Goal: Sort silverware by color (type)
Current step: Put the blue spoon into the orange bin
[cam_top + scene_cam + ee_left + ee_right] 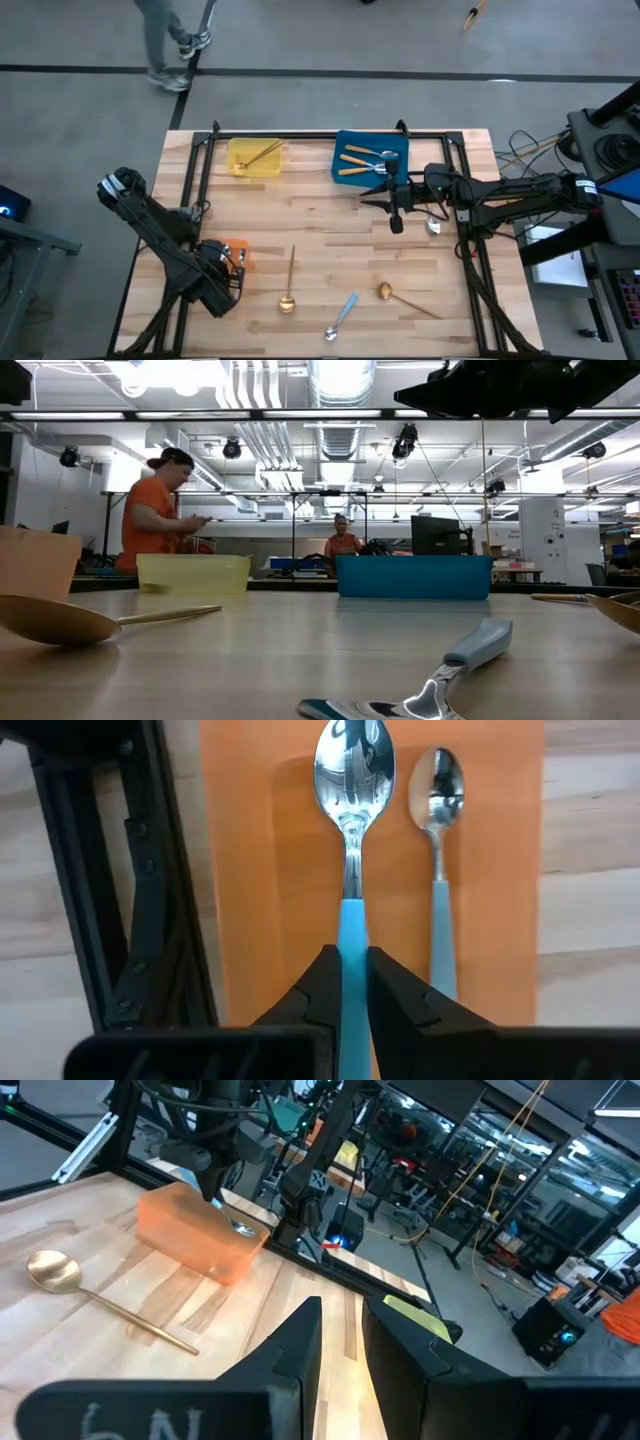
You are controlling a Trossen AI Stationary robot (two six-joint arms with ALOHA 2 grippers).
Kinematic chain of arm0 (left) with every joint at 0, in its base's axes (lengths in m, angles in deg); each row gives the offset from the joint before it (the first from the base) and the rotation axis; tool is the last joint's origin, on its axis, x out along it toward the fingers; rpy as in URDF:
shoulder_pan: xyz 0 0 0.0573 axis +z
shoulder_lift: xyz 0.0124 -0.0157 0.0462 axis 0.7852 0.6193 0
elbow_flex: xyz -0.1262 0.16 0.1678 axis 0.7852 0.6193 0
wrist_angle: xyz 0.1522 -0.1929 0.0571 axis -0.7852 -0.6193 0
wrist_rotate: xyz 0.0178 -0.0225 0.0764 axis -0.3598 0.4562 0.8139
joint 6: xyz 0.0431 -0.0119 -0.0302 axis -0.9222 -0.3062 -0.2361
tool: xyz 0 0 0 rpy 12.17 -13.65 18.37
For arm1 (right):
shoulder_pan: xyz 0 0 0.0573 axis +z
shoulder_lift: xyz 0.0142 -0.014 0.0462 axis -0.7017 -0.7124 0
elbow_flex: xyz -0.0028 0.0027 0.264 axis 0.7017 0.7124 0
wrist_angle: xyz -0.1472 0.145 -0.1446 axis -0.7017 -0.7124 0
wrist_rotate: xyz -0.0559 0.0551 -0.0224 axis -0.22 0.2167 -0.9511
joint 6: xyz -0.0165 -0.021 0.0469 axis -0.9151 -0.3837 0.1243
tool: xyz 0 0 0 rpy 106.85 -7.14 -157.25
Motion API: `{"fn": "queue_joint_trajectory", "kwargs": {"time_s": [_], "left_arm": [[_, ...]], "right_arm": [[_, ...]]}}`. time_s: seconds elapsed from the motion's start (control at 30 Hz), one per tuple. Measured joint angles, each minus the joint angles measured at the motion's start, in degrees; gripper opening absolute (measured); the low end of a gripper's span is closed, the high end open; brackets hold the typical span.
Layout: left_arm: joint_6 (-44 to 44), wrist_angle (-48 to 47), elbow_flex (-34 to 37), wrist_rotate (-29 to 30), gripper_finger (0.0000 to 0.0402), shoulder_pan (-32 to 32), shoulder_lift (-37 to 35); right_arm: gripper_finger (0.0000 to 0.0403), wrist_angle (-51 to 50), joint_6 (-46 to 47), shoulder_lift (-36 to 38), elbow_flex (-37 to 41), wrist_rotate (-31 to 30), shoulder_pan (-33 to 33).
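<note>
My left gripper (345,982) hangs over the orange tray (270,870) at the table's near left, shut on a blue-handled spoon (353,780). A second blue-handled spoon (438,810) lies flat in that tray. My right gripper (342,1342) waits level near the blue tray (350,145), a narrow gap between its fingers and nothing in it. Orange-handled spoons (355,160) lie in the blue tray, and two thin gold sticks lie in the yellow tray (240,165). Flat on the table lie two gold spoons (288,285) (400,296) and one blue-handled spoon (341,316). My left gripper pinches the spoon's blue handle (352,925) between its two fingers, just below where the handle meets the silver neck. The fingers come from above, pointing down. The spoon lies about level over the orange tray, bowl facing up; whether it touches the tray floor I cannot tell.
A black frame (330,135) runs around the tabletop, and one of its bars (150,870) lies right beside the orange tray. A silver spoon bowl (433,226) lies under my right arm. People stand in the room beyond the far edge (160,510).
</note>
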Motion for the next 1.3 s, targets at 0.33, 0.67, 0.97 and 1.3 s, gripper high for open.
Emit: {"fn": "queue_joint_trajectory", "kwargs": {"time_s": [0.33,0.67,0.97,1.3], "left_arm": [[-0.3,0.1,1.7,-0.2,0.0013,0.0,0.0],[-0.2,0.7,4.0,-0.1,0.0013,0.0,0.1],[-0.1,1.0,4.4,-0.1,0.0013,0.0,0.1],[-0.7,2.9,6.1,-0.1,0.0014,0.0,0.1]], "right_arm": [[0.0068,0.1,-0.5,-0.3,0.0,0.0,0.0],[0.0068,0.2,-0.9,-0.3,0.0,0.0,0.0],[0.0068,0.1,-0.8,-0.3,0.0,0.0,0.0],[0.0068,0.0,-0.2,-0.3,0.0,0.0,0.0]]}}
